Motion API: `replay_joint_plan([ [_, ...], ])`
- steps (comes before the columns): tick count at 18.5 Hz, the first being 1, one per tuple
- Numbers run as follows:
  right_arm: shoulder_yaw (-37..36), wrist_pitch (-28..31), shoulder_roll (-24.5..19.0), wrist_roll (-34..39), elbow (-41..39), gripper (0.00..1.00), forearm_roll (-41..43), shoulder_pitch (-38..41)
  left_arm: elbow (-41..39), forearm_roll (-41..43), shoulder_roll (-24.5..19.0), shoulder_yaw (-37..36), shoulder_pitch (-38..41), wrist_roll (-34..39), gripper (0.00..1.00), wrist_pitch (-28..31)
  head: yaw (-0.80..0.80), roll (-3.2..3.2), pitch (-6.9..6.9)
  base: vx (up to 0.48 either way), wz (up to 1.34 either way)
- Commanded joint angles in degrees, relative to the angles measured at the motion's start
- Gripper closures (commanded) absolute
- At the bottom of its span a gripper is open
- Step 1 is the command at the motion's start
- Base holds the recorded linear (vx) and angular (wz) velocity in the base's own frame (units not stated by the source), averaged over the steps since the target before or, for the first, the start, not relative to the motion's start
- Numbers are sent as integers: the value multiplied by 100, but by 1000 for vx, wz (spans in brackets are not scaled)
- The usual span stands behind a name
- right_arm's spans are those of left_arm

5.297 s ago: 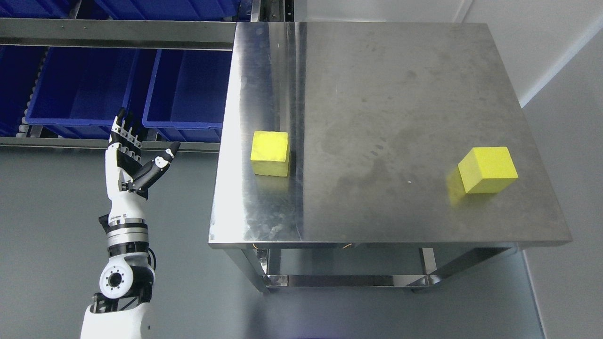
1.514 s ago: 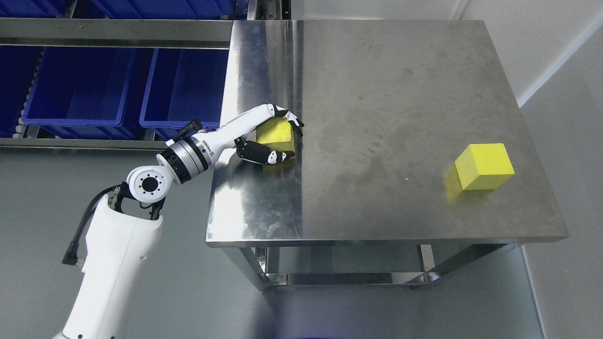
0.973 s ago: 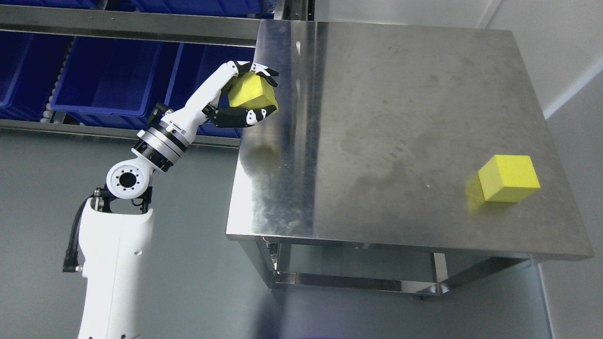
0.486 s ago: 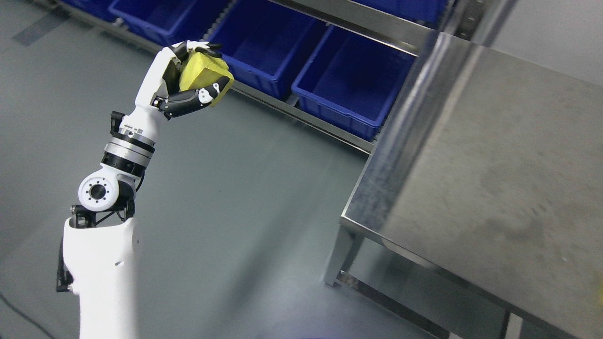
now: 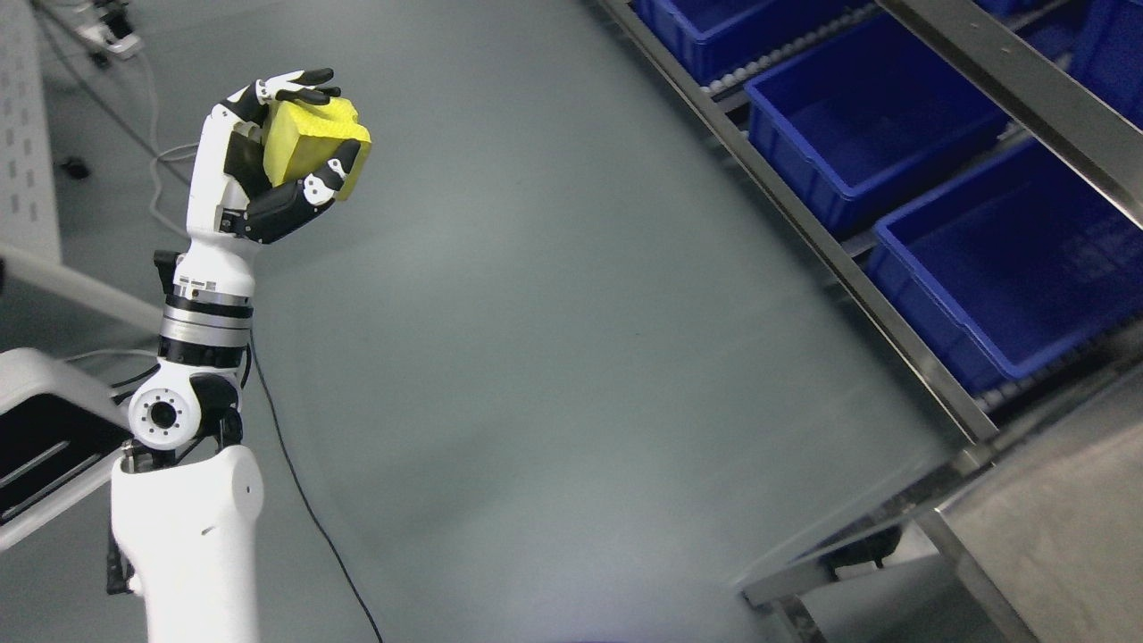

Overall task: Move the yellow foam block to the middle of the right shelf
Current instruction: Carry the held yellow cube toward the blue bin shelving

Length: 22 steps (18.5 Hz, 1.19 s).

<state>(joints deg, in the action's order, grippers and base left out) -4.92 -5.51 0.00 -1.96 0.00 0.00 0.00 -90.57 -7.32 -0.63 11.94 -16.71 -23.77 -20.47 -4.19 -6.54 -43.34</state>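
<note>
My left hand point(image 5: 290, 143) is raised at the upper left of the head view, its fingers curled around the yellow foam block point(image 5: 308, 147). The block is held in the air above the grey floor, with the thumb across its lower front face. The left arm rises from the bottom left edge. The second yellow block and the right hand are out of the picture.
A shelf rack point(image 5: 902, 313) with blue bins point(image 5: 857, 134) point(image 5: 1027, 259) runs along the right. The steel table's corner point(image 5: 1027, 545) shows at the bottom right. A black cable point(image 5: 295, 500) trails over the floor, and a white frame point(image 5: 45, 429) sits at the left edge.
My left hand took the yellow block off the table and lifted it. The camera has swung far to the left, so the table and shelf have slid to the right of the picture.
</note>
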Motion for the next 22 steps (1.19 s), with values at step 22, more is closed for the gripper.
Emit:
replay_joint_plan([
  [22, 0, 6, 100, 3, -100, 0, -18, 9, 233, -200, -37, 134, 194, 39, 100, -195, 0, 0, 0, 140, 302],
])
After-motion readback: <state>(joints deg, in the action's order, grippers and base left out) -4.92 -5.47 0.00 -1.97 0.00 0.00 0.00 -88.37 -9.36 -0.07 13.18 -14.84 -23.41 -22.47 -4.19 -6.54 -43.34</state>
